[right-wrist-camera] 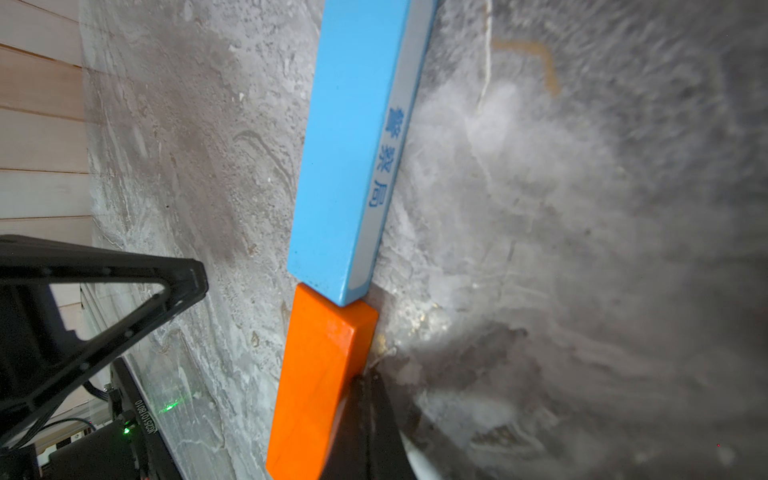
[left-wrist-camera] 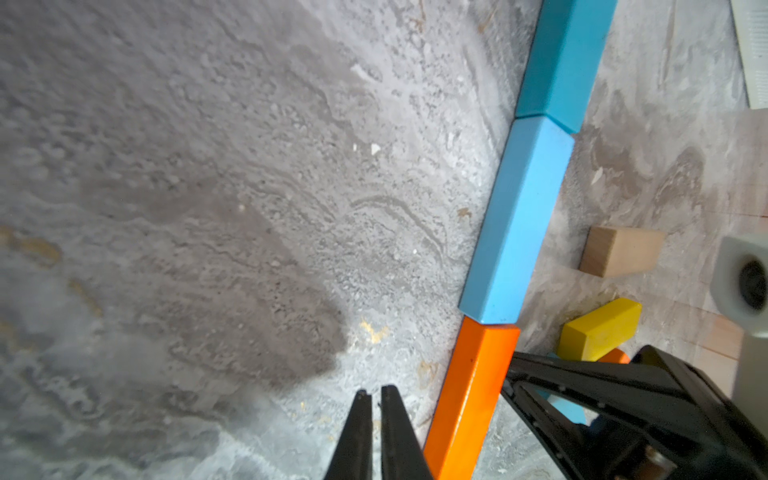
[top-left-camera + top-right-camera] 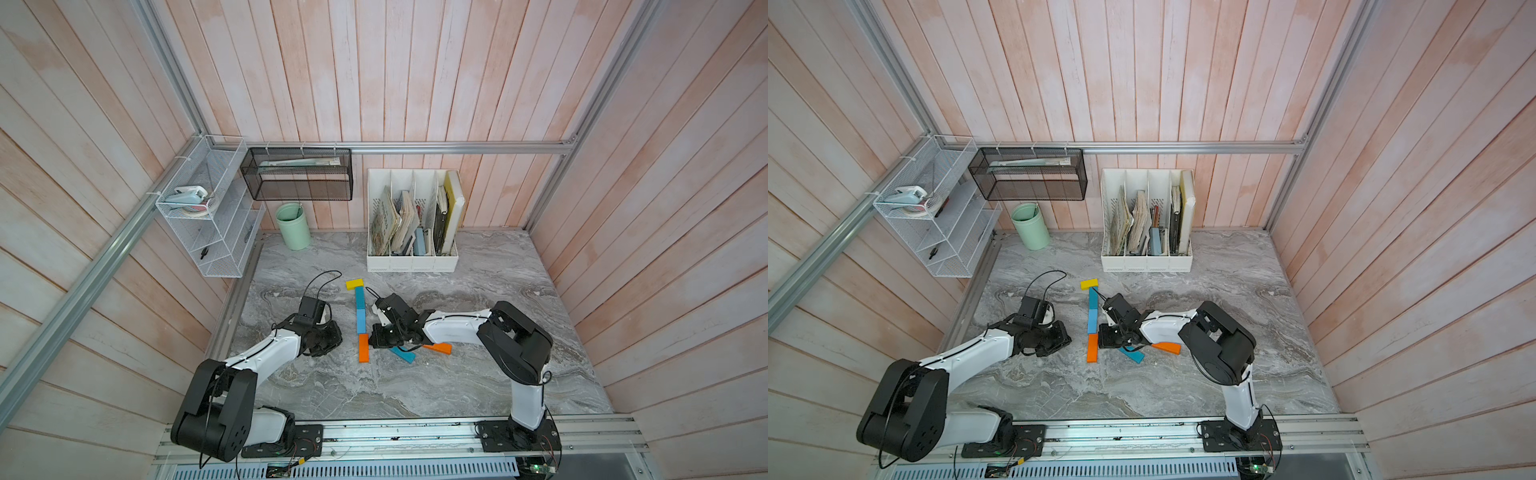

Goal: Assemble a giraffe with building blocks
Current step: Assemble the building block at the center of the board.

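Note:
The giraffe lies flat on the marble as one line of building blocks: a yellow bar (image 3: 354,284) crosswise at the far end, then a teal bar (image 3: 359,297), a light blue bar (image 3: 360,321) and an orange bar (image 3: 363,348). My right gripper (image 1: 368,376) is shut, its tips against the side of that orange bar (image 1: 320,374). My left gripper (image 2: 376,392) is shut on nothing, just off the other side of the orange bar (image 2: 469,399). Loose blocks lie under the right arm: a teal one (image 3: 402,354), an orange one (image 3: 438,348), a tan one (image 2: 619,251) and a yellow one (image 2: 598,328).
A white file holder (image 3: 411,262) with books stands at the back. A green cup (image 3: 293,226) stands at the back left, below a black mesh basket (image 3: 297,174). A white wire rack (image 3: 208,216) hangs on the left wall.

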Controlling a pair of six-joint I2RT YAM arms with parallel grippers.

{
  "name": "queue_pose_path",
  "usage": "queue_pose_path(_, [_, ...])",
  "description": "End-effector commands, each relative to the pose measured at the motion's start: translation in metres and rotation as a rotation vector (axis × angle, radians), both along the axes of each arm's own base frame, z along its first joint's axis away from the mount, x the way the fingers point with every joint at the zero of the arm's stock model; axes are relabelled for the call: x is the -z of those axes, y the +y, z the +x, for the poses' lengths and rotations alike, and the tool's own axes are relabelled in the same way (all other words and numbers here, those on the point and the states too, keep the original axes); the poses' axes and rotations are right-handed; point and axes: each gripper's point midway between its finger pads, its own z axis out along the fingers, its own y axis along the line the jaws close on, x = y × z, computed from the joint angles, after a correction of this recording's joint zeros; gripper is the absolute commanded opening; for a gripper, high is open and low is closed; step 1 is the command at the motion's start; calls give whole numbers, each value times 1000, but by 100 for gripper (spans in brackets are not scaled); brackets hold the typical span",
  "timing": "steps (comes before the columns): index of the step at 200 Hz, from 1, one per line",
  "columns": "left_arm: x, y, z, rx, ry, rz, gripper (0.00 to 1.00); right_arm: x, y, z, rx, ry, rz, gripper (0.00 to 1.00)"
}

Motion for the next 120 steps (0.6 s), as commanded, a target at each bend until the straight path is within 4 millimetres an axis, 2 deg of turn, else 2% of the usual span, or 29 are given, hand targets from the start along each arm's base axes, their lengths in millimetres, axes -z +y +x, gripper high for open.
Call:
queue_pose_path(1, [-6,-3,7,17,-29,-10,11,13,0,-6,-11,25,-21,0])
queue_pose_path(120, [-4,-3,6,19,-26,-11,11,19,-1,-11,-14,40,-20,0])
